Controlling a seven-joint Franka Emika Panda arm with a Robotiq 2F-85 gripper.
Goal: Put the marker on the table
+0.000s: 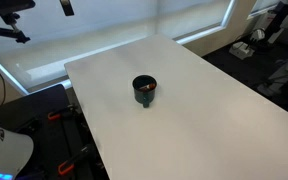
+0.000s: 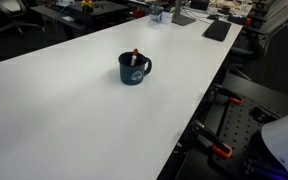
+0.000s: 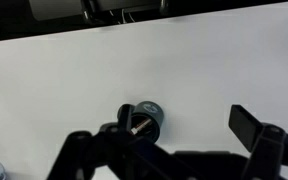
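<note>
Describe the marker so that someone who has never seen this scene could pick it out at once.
Start at the large white table; a single dark cup stands on it, near the middle. The marker is the thin white stick inside that cup, its reddish-orange tip showing above the rim. It is slim and bright, while the cup is dark and round.

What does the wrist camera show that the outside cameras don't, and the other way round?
Only the wrist view shows the gripper up close, its dark fingers spread wide at the bottom of the picture. Only the exterior views show the table out to its edges and the room beyond; an exterior view also shows the handle of the cup. All of them share the dark cup standing on the white table with the marker sticking out of it.
</note>
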